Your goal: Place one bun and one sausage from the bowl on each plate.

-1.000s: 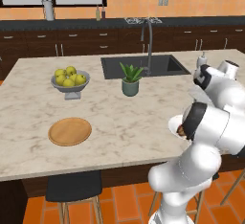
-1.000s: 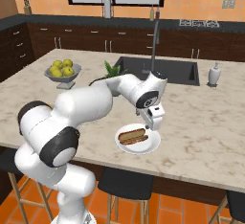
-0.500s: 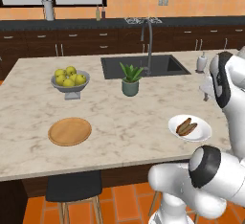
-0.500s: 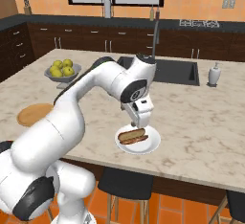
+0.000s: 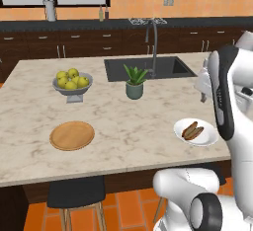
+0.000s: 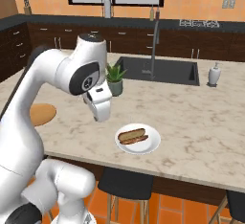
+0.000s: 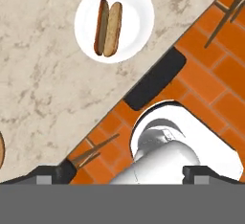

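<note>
The white plate (image 6: 138, 139) lies near the front edge of the worktop (image 5: 123, 121), already carrying a bun (image 7: 113, 28) and a sausage (image 7: 101, 27) laid side by side and touching. The wooden plate (image 5: 72, 135) sits well apart from it along the same front edge and is bare. In the base views the dark-grey bowl cannot be made out on the worktop; the bowl of yellow-green fruit (image 5: 72, 83) and the potted plant (image 5: 134, 82) by the sink (image 5: 148, 68) are not part of the job. The pincer (image 7: 122, 175) hangs high above the floor just off the worktop's edge, its fingers spread wide apart and holding nothing. By this layout one plate looks finished and the wooden one is the step in hand. To do it well, the arm should first find the supply of buns and sausages, come down on one piece squarely from above with the fingers astride its narrow width, and lift it clear before swinging across. It should set the piece near the middle of the wooden plate, and pass well above the white plate so its pair is not nudged.
</note>
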